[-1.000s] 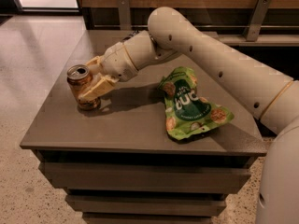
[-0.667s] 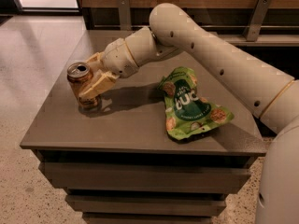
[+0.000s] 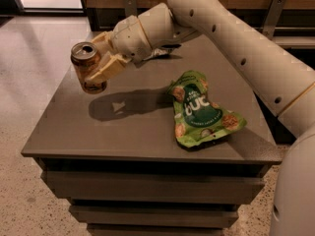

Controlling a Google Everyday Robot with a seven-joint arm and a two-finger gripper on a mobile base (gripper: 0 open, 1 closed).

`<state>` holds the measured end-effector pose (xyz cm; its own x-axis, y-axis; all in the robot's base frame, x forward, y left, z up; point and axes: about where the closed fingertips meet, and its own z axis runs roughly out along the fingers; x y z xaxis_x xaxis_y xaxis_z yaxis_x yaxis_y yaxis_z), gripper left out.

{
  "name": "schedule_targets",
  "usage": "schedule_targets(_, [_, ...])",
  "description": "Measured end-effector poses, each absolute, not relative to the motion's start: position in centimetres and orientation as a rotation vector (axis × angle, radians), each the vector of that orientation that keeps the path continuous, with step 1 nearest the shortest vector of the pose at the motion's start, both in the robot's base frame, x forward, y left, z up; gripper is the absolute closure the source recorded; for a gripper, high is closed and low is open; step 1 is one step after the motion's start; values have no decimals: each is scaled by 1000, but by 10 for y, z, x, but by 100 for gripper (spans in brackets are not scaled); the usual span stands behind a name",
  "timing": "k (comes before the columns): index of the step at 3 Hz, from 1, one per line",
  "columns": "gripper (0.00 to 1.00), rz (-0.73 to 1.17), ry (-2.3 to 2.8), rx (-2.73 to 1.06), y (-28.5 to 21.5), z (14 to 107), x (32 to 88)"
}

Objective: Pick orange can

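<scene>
Camera view gives you the orange can (image 3: 86,65) tilted and clear of the table (image 3: 123,136), over its 9 o'clock side. Your gripper (image 3: 93,58) has its fingers (image 3: 109,67) clamped on the can's sides. A green snack bag (image 3: 204,109) lies at 4 o'clock from it.

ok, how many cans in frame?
1. The orange can is clamped in the gripper, held tilted in the air over the table's left side. The arm hides part of the far side, so another could be hidden there.
</scene>
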<state>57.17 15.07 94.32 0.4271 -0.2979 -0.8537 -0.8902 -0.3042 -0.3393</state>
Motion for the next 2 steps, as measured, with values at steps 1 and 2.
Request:
schedule_targets(1, [100, 879, 989, -1833, 149, 958, 575])
schedule_targets(2, [100, 904, 970, -1848, 150, 964, 576])
